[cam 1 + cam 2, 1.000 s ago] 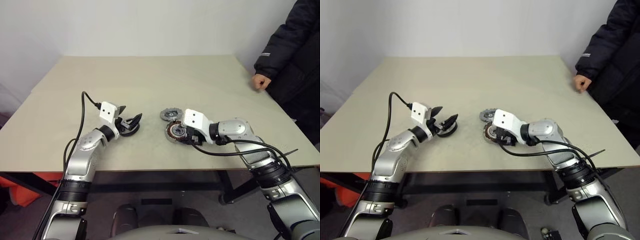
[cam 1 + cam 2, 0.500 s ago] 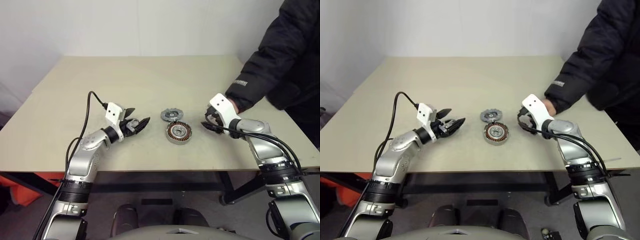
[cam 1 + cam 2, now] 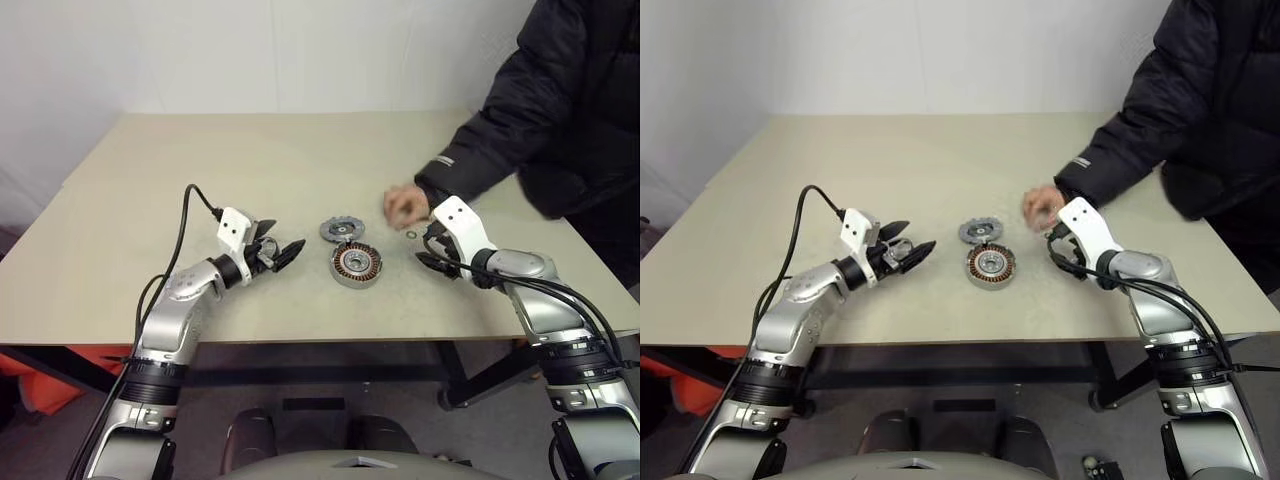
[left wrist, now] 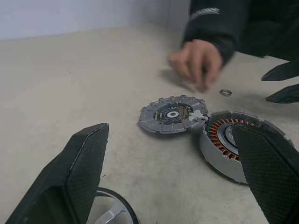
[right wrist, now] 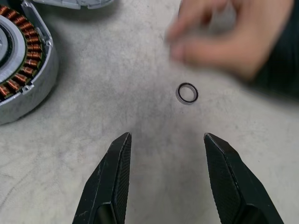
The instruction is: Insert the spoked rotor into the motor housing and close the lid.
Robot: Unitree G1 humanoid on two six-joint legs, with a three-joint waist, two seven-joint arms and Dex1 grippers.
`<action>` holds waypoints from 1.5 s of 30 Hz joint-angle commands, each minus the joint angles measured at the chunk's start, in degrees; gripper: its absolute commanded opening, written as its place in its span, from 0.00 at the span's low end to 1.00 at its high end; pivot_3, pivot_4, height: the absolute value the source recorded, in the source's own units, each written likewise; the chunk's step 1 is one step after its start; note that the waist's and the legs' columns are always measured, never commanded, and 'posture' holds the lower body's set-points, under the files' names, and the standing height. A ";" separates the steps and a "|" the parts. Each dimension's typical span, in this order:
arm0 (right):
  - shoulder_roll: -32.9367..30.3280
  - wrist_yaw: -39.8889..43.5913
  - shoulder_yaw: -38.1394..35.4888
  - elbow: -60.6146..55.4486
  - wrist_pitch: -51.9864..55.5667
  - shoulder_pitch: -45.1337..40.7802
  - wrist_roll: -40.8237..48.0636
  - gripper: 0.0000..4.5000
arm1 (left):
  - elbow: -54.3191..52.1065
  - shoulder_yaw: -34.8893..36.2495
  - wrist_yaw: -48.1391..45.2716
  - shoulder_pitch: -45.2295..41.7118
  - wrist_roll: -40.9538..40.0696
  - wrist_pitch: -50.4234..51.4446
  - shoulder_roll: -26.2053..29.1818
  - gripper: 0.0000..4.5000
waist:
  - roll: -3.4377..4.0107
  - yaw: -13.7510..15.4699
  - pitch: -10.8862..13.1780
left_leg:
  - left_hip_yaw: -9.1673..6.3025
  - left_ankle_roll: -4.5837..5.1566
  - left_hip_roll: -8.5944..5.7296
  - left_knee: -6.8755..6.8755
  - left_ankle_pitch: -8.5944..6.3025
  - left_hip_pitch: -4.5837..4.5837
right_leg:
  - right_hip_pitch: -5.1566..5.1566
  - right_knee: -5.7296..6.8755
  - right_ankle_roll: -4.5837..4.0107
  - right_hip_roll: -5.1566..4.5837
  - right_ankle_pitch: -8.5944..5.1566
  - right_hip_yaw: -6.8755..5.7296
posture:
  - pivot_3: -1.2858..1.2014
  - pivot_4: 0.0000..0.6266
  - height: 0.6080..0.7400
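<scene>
The motor housing [image 3: 356, 264], silver with copper windings, lies near the table's middle. Its grey round lid [image 3: 342, 229] lies flat just behind it, touching it. My left gripper [image 3: 288, 237] is open and level, left of the housing and pointing at it, with nothing between its fingers. A dark-rimmed round part [image 4: 115, 212], apparently the spoked rotor, lies on the table under that gripper, mostly hidden. My right gripper [image 3: 426, 251] is open and empty to the right of the housing, tilted down. A small metal ring [image 5: 187, 93] lies just beyond its fingertips [image 5: 122, 140].
A person in a dark jacket leans in from the right, with a hand [image 3: 404, 205] moving just above the table just behind the small ring [image 3: 410, 234]. The beige table [image 3: 200, 160] has open room at the back and left.
My right gripper has left the housing and swung right, tilting downward. The person's arm has reached in over the table, and a small ring now lies there. My left gripper has edged toward the housing.
</scene>
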 commanded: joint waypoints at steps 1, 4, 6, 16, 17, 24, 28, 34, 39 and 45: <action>-0.14 -0.42 -0.46 -1.56 -0.43 -1.87 0.51 0.61 | -0.95 0.41 0.01 -1.49 0.17 -0.87 0.34 0.98 | 0.00 0.00 0.00 | 0.00 0.00 0.00 -0.02 0.00 0.00 | 0.00 0.00 0.00 0.00 0.00 0.00 | 0.52 0.00 1.00; 0.12 -0.46 -0.08 -0.70 -1.24 -2.49 0.46 0.61 | -1.24 0.56 0.35 -1.22 0.23 -0.94 0.32 0.98 | 0.01 -0.01 0.00 | 0.00 0.00 0.00 -0.05 0.00 0.01 | -0.01 0.00 0.00 0.00 0.00 0.00 | 0.52 0.00 1.00; 0.89 -0.62 0.26 0.17 -2.39 -3.39 0.49 0.61 | -1.38 0.68 0.67 -1.01 0.36 -1.09 0.34 0.98 | 0.01 -0.02 0.00 | 0.00 0.00 0.00 -0.05 0.00 0.01 | -0.01 0.00 0.00 0.00 0.00 0.00 | 0.52 0.00 1.00; 12.11 -4.53 0.15 9.61 -5.36 -10.82 2.62 0.61 | -1.97 0.91 1.78 -0.29 0.42 -1.35 0.36 0.98 | 0.04 -0.16 -0.03 | 0.00 -0.02 0.01 -0.05 0.01 0.01 | -0.03 0.01 -0.02 0.00 0.01 0.01 | 0.52 0.00 1.00; 12.70 -5.63 0.20 11.50 -6.13 -11.42 1.99 0.61 | -2.04 0.91 1.84 -0.21 0.41 -1.34 0.36 0.98 | 0.04 -0.08 -0.02 | 0.00 -0.02 0.01 -0.05 0.01 0.00 | -0.03 0.01 -0.02 0.00 0.01 0.01 | 0.52 0.00 1.00; 13.29 -13.70 -1.74 22.38 -9.42 -14.99 -0.40 0.61 | -2.48 1.11 2.22 0.34 0.25 -1.40 0.67 0.98 | 0.04 -0.10 -0.03 | 0.00 -0.01 -0.01 -0.13 0.01 -0.05 | -0.05 0.00 -0.06 -0.10 0.03 0.03 | 0.52 0.00 1.00; 13.29 -16.19 -2.60 24.01 -9.91 -15.89 -0.60 0.61 | -2.60 1.03 2.31 0.43 0.28 -1.37 0.78 0.98 | 0.05 -0.13 -0.02 | 0.01 -0.07 -0.02 -0.20 0.04 -0.02 | -0.08 0.01 -0.05 -0.01 0.02 0.03 | 0.52 0.00 1.00; 13.24 -17.58 -3.01 24.59 -9.32 -15.34 -0.63 0.61 | -2.36 0.84 2.16 0.18 0.39 -1.44 0.88 0.98 | 0.05 -0.15 -0.02 | 0.02 -0.07 -0.02 -0.20 0.04 -0.01 | -0.08 0.01 -0.04 -0.01 0.02 0.03 | 0.52 0.00 1.00; 13.25 -18.92 -4.07 25.04 -8.14 -14.49 -0.06 0.61 | -2.23 0.77 2.08 0.12 0.40 -1.42 0.92 0.98 | 0.05 -0.14 -0.02 | 0.02 -0.07 -0.02 -0.20 0.04 -0.01 | -0.08 0.00 -0.04 -0.01 0.02 0.03 | 0.52 0.00 1.00; 13.59 -20.30 -5.91 26.16 -6.62 -13.87 1.03 0.61 | -2.40 0.67 2.11 0.25 0.45 -1.37 0.92 0.98 | 0.05 -0.15 -0.02 | 0.02 -0.07 -0.02 -0.20 0.04 -0.01 | -0.08 0.00 -0.04 -0.01 0.01 0.03 | 0.52 0.00 1.00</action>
